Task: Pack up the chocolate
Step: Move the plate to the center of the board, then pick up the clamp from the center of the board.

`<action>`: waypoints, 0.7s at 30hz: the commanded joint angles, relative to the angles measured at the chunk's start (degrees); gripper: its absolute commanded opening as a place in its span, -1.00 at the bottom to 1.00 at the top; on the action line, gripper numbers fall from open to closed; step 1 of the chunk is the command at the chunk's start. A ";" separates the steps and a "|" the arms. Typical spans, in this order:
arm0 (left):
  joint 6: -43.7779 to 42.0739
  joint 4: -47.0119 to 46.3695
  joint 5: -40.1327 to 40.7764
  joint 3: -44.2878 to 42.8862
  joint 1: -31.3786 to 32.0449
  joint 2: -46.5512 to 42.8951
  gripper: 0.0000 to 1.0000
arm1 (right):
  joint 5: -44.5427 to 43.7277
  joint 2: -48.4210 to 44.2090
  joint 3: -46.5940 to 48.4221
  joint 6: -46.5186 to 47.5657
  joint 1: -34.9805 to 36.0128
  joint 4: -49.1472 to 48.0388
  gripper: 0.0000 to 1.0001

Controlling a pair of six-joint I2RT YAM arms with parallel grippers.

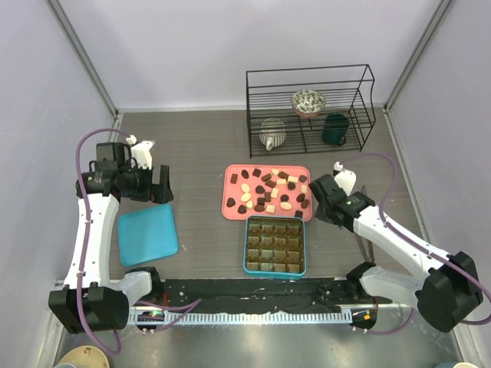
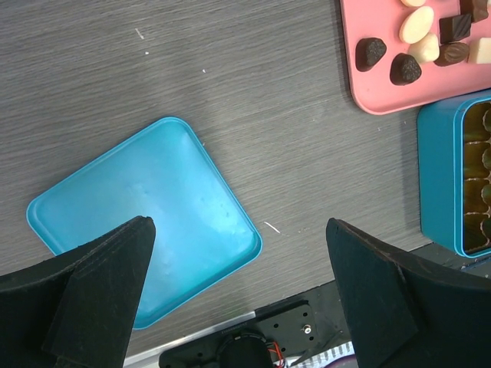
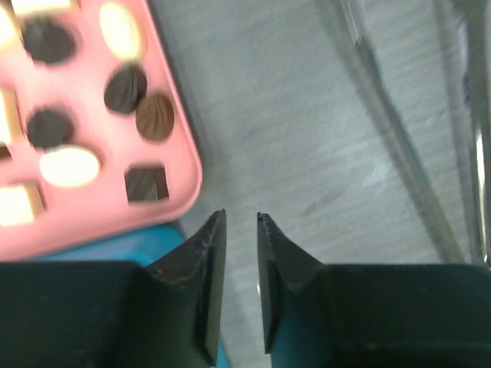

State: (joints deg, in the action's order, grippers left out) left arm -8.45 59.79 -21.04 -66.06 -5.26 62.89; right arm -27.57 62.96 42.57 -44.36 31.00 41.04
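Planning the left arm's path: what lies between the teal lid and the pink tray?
Only bare grey table, with a few tiny white flecks, between the teal lid and the pink tray. The left wrist view shows it, and so does the top view.

Our pale-walled work cell
We see a grey wood-grain table top (image 1: 199, 146) enclosed by plain pale lavender walls (image 1: 230, 46), with silvery metal posts (image 1: 83, 57) slanting up at the back corners. A black two-shelf wire rack (image 1: 347, 96) stands on it at the back, just right of centre. Light falls evenly; shadows are faint.
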 commanded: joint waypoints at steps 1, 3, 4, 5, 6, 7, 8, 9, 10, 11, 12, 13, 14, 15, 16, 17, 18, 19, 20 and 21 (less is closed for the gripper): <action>-1.04 -2.31 -0.58 0.32 0.16 -0.32 0.99 | 4.02 -1.69 -1.61 -3.89 3.71 6.33 -0.51; -0.78 -3.10 -0.58 0.67 0.16 -0.49 0.99 | 5.06 -1.70 -2.40 -5.82 5.38 5.64 -0.53; -0.69 -3.27 -0.58 0.85 0.25 -0.49 0.99 | 5.86 -1.44 -2.75 -6.35 5.56 5.11 -0.56; -0.52 -3.36 -0.76 0.76 0.25 -0.23 0.99 | 6.21 -0.83 -3.10 -6.79 5.99 4.32 -0.56; -0.43 -3.28 -0.85 0.67 0.07 -0.05 0.99 | 6.65 0.40 -3.71 -7.75 6.43 2.92 -0.56; -0.26 -3.10 -0.93 0.58 0.25 0.21 0.99 | 6.92 1.19 -3.98 -8.11 6.87 2.39 -0.57; -0.25 -3.01 -0.94 0.41 0.16 0.21 1.00 | 6.83 1.98 -4.24 -8.46 7.22 1.60 -0.58; -0.17 -3.01 -0.94 0.23 0.25 0.21 1.00 | 6.66 3.30 -4.59 -9.51 8.36 0.89 -0.59; -0.43 -3.01 -0.85 0.32 0.07 -0.14 0.99 | 5.87 3.75 -4.68 -10.04 8.89 0.54 -0.60; -0.52 -3.01 -0.76 0.41 0.25 -0.14 0.99 | 5.69 4.01 -4.77 -10.57 9.51 -0.07 -0.62; -0.69 -3.10 -0.59 0.41 0.16 -0.31 0.99 | 5.43 4.45 -4.77 -11.53 10.56 -0.95 -0.62; -0.78 -3.10 -0.15 0.32 0.16 -0.32 0.99 | 5.25 4.71 -4.60 -12.06 11.09 -1.39 -0.63; -0.95 -3.01 -0.06 0.15 0.16 -0.23 0.99 | 4.99 5.24 -4.34 -12.59 11.62 -1.40 -0.63; -0.96 -3.01 -0.06 -0.12 0.16 -0.23 0.99 | 4.98 5.59 -4.07 -13.64 12.84 -1.57 -0.63; -0.96 -2.93 -0.14 -0.21 0.25 0.12 0.99 | 4.98 6.47 -3.98 -14.17 13.29 -1.75 -0.63; -0.78 -2.84 -0.32 -0.29 0.16 0.21 0.99 | 5.07 6.74 -3.90 -14.61 13.81 -2.01 -0.64; -0.87 -2.75 -0.41 -0.73 0.25 0.30 0.99 | 4.99 7.09 -3.63 -15.22 14.26 -2.27 -0.64; -0.78 -2.75 -0.58 -0.82 0.16 0.47 1.00 | 4.81 7.70 -3.54 -16.19 14.78 -2.45 -0.63; -0.52 -2.75 -0.76 -0.91 0.25 0.56 0.99 | 4.55 7.97 -3.54 -16.55 14.87 -2.80 -0.64; -0.43 -2.84 -0.93 -0.91 0.16 0.65 0.99 | 4.46 8.23 -3.19 -16.81 14.96 -3.33 -0.63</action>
State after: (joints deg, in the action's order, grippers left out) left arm -8.45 58.63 -21.04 -65.25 -5.26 63.18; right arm -21.85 70.08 37.85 -56.99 44.97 40.64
